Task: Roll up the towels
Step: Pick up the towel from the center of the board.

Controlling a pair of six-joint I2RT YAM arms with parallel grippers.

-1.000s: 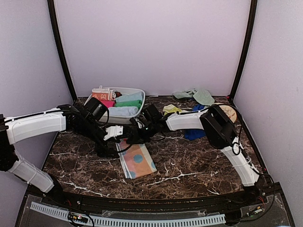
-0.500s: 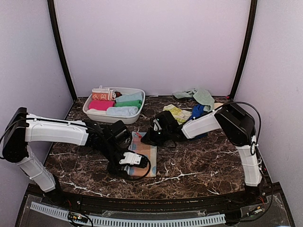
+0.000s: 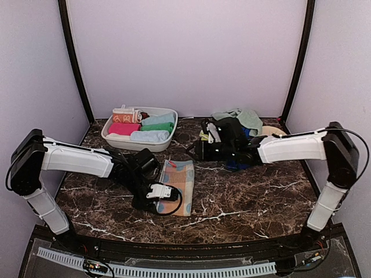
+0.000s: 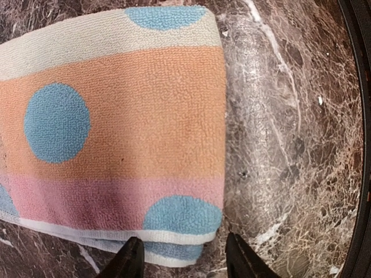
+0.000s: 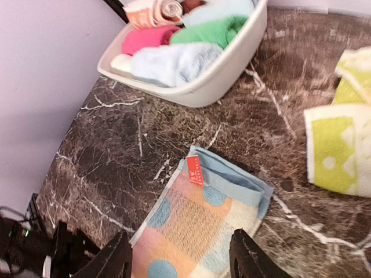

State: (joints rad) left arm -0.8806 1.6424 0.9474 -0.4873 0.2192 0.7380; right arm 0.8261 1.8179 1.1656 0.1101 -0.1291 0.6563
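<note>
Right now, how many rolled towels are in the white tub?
6: peach one back-left, pink one front-left, cream one in front of it, teal one back-right, green one middle-right, light-blue one front-right. More may hide underneath.

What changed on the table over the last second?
The spotted towel went from lying skewed to a narrower, straighter strip. The left gripper swung from the towel's far end to its near edge, jaws apart astride it. The right gripper opened and drew back to the right, off the far end. The tub, its rolled towels and the loose pile stayed put.
</note>
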